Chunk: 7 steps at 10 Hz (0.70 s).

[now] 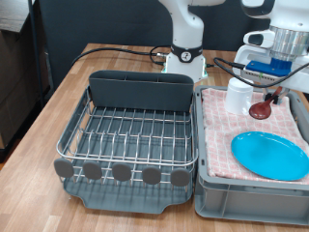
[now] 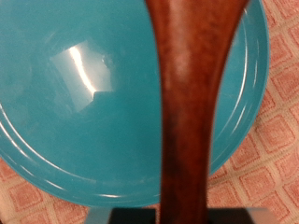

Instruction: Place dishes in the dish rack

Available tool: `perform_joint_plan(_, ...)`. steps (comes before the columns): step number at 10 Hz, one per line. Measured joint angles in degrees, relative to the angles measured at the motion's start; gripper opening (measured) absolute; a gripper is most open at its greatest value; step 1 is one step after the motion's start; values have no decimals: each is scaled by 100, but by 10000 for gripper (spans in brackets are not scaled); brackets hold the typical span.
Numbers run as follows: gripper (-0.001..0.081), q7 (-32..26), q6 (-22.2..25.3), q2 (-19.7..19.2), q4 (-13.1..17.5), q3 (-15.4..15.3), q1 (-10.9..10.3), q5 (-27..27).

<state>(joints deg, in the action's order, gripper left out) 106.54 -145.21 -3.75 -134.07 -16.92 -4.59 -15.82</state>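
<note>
Wrist view shows the gripper point(image 1: 275, 94) clamped on the wooden spoon point(image 2: 194, 103), its handle running up between the fingers with the light-blue plate point(image 2: 84, 112) below. Nothing sits in the dish rack point(image 1: 130, 135) yet: plate and white cup point(image 1: 238, 97) both lie in the cloth-lined crate point(image 1: 208, 188) just beside the rack. I judge the work barely begun. Open air lies above the rack; the crate wall and the rack's caddy point(image 1: 141, 92) are the edges to clear.
</note>
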Motion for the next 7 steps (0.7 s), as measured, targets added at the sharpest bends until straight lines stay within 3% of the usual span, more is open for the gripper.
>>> perform_joint_plan(2, 90, 565, 159, 72, -53, 104, 32, -22)
perform_joint_plan(5, 90, 1623, 729, 637, -359, 220, 100, -77)
perform_joint_plan(7, 90, 2189, 871, 1044, -638, 299, 148, -55)
